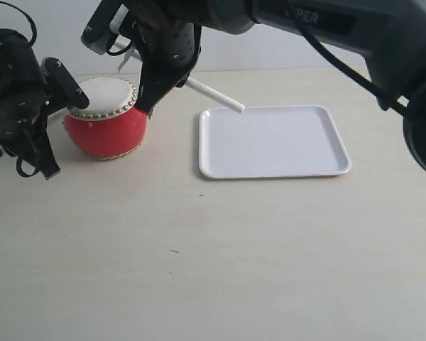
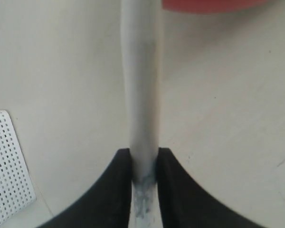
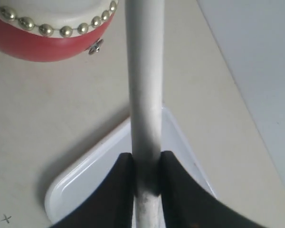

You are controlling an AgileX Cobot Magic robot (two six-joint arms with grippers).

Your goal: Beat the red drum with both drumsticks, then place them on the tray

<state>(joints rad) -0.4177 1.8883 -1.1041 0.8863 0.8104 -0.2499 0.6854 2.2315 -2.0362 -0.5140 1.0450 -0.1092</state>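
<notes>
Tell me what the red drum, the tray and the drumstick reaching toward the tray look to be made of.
The red drum: glossy red body, likely lacquered wood or plastic, judging by its highlights; matte cream skin, shiny metallic-looking studs. The tray: white plastic, probably; smooth, slightly shiny, moulded rounded rim. The drumstick: pale, matte; painted wood or plastic, can't tell.

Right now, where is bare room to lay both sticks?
The tray is bare inside; only the drumstick in the right gripper reaches its corner nearest the red drum. The table in front of both is free. Crowded: around the drum, left gripper beside it.
</notes>
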